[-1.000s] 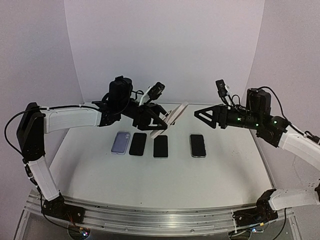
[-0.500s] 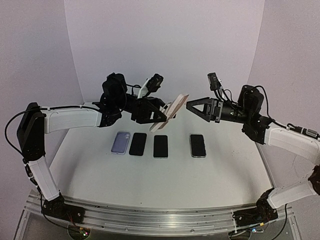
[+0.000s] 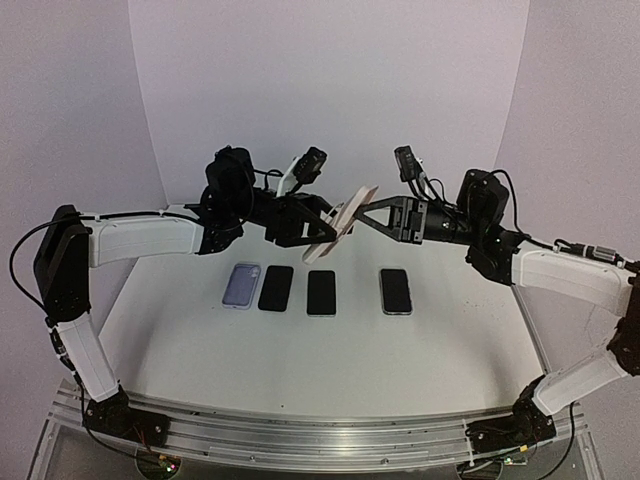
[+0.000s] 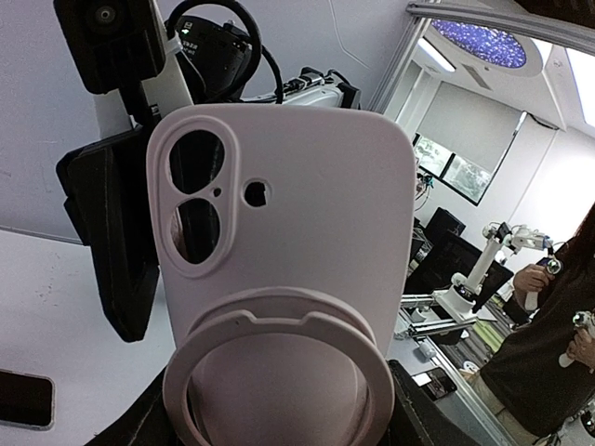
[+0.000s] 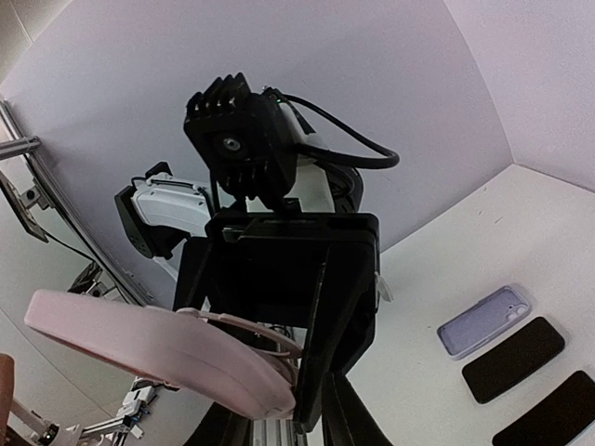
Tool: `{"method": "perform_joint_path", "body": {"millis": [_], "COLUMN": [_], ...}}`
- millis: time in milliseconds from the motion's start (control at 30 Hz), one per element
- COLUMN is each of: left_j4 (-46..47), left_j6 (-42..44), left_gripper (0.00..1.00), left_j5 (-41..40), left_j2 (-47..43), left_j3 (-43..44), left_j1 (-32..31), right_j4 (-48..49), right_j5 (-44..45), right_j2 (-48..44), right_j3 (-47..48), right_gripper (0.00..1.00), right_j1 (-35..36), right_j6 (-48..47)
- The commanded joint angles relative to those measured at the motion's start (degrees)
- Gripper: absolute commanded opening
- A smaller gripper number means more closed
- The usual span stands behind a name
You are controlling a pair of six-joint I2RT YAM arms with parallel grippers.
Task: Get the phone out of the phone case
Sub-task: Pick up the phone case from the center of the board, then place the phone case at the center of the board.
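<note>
A pale pink phone case (image 3: 340,224) hangs in mid-air between both arms, above the table's back half. My left gripper (image 3: 318,236) is shut on its lower end and my right gripper (image 3: 362,214) is closing on its upper edge. The left wrist view shows the case's back (image 4: 307,214) with its camera cut-outs and a ring stand (image 4: 279,372). My left fingers (image 4: 437,409) flank its lower part, and a right finger (image 4: 116,232) lies along its left edge. In the right wrist view the case (image 5: 158,348) is edge-on, its end between my jaws. Whether a phone sits inside is hidden.
On the table (image 3: 330,350) below lie a lilac case (image 3: 242,285) and three black phones (image 3: 276,288), (image 3: 321,292), (image 3: 396,291) in a row. The lilac case (image 5: 483,321) and two black phones (image 5: 513,359) also show in the right wrist view.
</note>
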Motion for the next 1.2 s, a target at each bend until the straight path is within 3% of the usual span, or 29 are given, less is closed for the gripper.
{"method": "perform_joint_path", "body": {"millis": [0, 100, 167, 267, 367, 533, 800, 1000, 1167], "left_j4": [0.47, -0.22, -0.93, -4.30, -14.29, -25.83, -31.99, -33.22, -32.67], "left_j6": [1.61, 2.10, 2.74, 5.79, 14.92, 32.69, 41.87, 43.75, 44.75], "left_gripper": [0.48, 0.49, 0.55, 0.78, 0.98, 1.00, 0.99, 0.99, 0.99], "left_j5": [-0.68, -0.81, -1.17, -3.25, -9.28, -26.88, -55.05, -59.51, -60.85], "left_j2": [-1.33, -1.47, -1.56, -2.24, -4.43, -10.63, -17.19, -20.23, -23.16], "left_j3": [-0.16, -0.43, -0.85, -1.16, -1.34, -4.29, -11.45, -15.38, -18.48], "left_j1": [0.19, 0.20, 0.25, 0.31, 0.79, 2.59, 3.78, 3.78, 3.78], "right_j4": [4.76, 4.99, 4.92, 4.49, -0.96, -21.29, -49.78, -66.95, -75.59], "right_j5": [1.01, 2.33, 3.28, 5.21, 8.87, 15.29, 32.30, 32.58, 34.79], "right_j2": [-0.02, -0.37, -0.72, -1.33, -2.13, -1.69, 9.24, 28.13, 36.30], "right_j3": [2.79, 2.49, 2.26, 1.78, 1.61, 5.71, 14.50, 29.91, 38.20], "right_gripper": [0.13, 0.02, 0.00, 0.00, 0.00, 0.00, 0.00, 0.00, 0.00], "right_j1": [0.28, 0.32, 0.28, 0.24, -0.10, -0.69, -2.52, -2.51, -2.66], "right_j6": [1.29, 2.18, 2.68, 3.69, 3.74, -0.68, -1.43, -6.53, -10.95]}}
